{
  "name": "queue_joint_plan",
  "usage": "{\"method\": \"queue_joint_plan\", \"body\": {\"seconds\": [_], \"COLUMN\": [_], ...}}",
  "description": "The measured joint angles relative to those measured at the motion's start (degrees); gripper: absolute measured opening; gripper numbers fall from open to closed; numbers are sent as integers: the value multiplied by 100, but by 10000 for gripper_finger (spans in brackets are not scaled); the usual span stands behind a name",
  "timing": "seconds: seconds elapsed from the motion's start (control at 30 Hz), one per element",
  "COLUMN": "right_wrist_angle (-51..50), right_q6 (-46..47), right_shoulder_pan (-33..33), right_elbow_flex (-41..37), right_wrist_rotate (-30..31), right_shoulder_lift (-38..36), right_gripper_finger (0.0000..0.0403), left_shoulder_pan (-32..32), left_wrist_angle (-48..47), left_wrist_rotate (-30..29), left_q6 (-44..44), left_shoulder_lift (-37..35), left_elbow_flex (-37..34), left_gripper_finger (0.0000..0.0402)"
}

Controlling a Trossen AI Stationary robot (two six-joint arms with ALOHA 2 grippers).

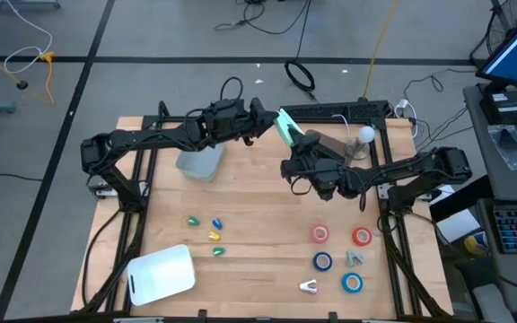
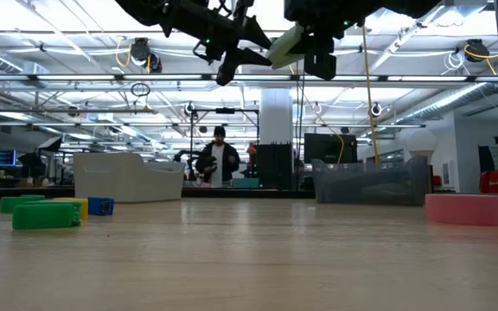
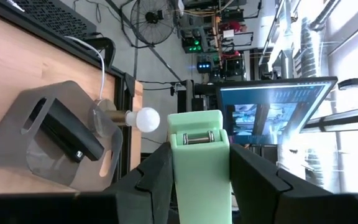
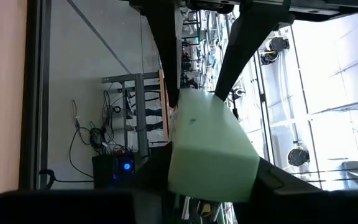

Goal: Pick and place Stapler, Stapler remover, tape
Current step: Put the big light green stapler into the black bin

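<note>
Stapler: pale green, blocky, smooth plastic [image 1: 287, 128]; held above the table's far edge.
Left gripper [image 1: 266, 122]: clamped on stapler.
Right gripper [image 1: 300, 144]: clamped on stapler.
Table: light wood planks [image 1: 258, 215].
Tape: ring rolls [image 1: 319, 234], near right corner.

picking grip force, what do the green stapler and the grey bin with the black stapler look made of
Green stapler: apparently matte moulded plastic, evenly pale, with a small shiny metal-looking piece at its end. Grey bin: probably translucent, slightly glossy plastic, since the black stapler inside shows through its wall.
</note>
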Motion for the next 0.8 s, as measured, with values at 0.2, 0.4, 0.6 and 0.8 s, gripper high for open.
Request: {"method": "queue_joint_plan", "body": {"seconds": [0.2,0.4,0.6,0.8], "right_wrist_angle": [100,137,107,87], "right_q6": [-5,134,210,206], "right_shoulder_pan": [2,2,13,15], "right_elbow_flex": [0,0,0,-4], "right_wrist_rotate": [56,160,264,511], "right_shoulder_lift": [7,7,7,11], "right_gripper_finger": [102,99,99,99], "left_shoulder_pan": [0,-2,-2,2], "left_wrist_angle": [33,46,41,39], "left_wrist_rotate": [-50,-52,-56,-78], "left_q6": [6,127,259,607], "left_shoulder_lift": [0,0,-2,-6], "left_elbow_flex": [0,0,0,4], "left_gripper_finger": [140,169,186,188]}}
